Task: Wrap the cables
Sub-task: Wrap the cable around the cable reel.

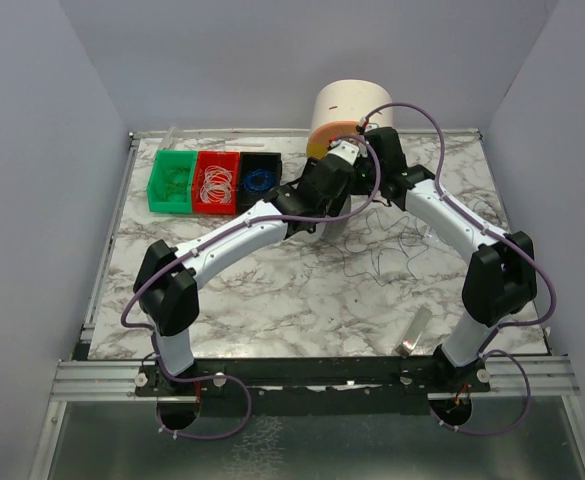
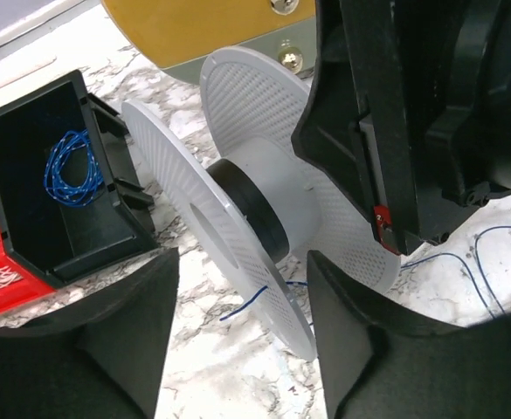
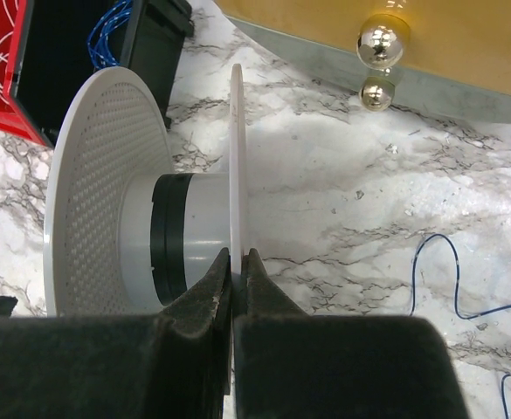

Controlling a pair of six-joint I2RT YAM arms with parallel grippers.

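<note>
At the far left of the marble table we see three small bins in a row: a green bin, a red bin with white wire coils, and a black bin with a blue coil inside. Just right of the black bin, the left gripper reaches to a white spool, which has its flanges upright. The fingers of this gripper are apart, one at each side of the lower rim of the near flange, and we cannot tell if they touch it. Around the hub of the spool there is a dark band; whether it is wound wire, we cannot say. The right gripper comes from the other side, and its jaws are pressed together on the rim of the other flange. The cable, a very thin dark wire, comes out below the spool. It lies loose in squiggles on the table to the right of the spool, between the two arms. Behind the grippers, at the far edge, stands a big white roll. Near the base of the right arm lies a small clear strip.
</note>
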